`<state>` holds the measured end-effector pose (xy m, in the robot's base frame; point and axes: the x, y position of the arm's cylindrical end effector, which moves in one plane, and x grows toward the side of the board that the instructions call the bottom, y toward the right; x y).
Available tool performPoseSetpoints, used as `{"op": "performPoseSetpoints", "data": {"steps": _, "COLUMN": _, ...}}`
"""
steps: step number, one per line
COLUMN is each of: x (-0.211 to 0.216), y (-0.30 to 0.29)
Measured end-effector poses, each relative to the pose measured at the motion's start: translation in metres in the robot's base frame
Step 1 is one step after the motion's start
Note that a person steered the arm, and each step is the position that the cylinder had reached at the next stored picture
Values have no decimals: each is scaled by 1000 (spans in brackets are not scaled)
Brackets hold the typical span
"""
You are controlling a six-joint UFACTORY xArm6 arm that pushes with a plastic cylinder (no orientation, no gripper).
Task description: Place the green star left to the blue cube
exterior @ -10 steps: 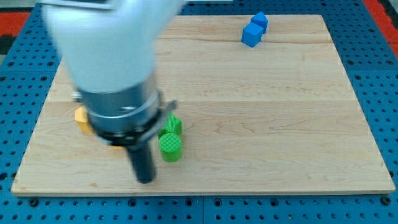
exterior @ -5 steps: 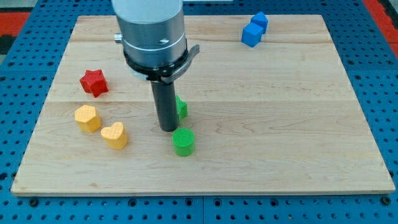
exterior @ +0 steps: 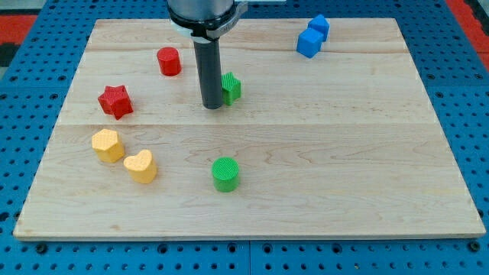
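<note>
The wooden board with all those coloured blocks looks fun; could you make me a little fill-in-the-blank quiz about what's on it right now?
1. My tip sits just to the view's left of the green ____.
2. The two blue blocks lie near the view's top ____ corner of the wooden board.
3. The green cylinder stands toward the view's ____ edge.
4. Beside the red star there is a red ____ further up.

Missing words: star; right; bottom; cylinder
</note>
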<state>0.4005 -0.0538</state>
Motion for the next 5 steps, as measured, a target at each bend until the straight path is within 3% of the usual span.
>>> {"op": "performPoseSetpoints", "data": {"steps": 4, "x": -94, "y": 89}}
{"op": "performPoseSetpoints", "data": {"steps": 5, "x": -100, "y": 105}}
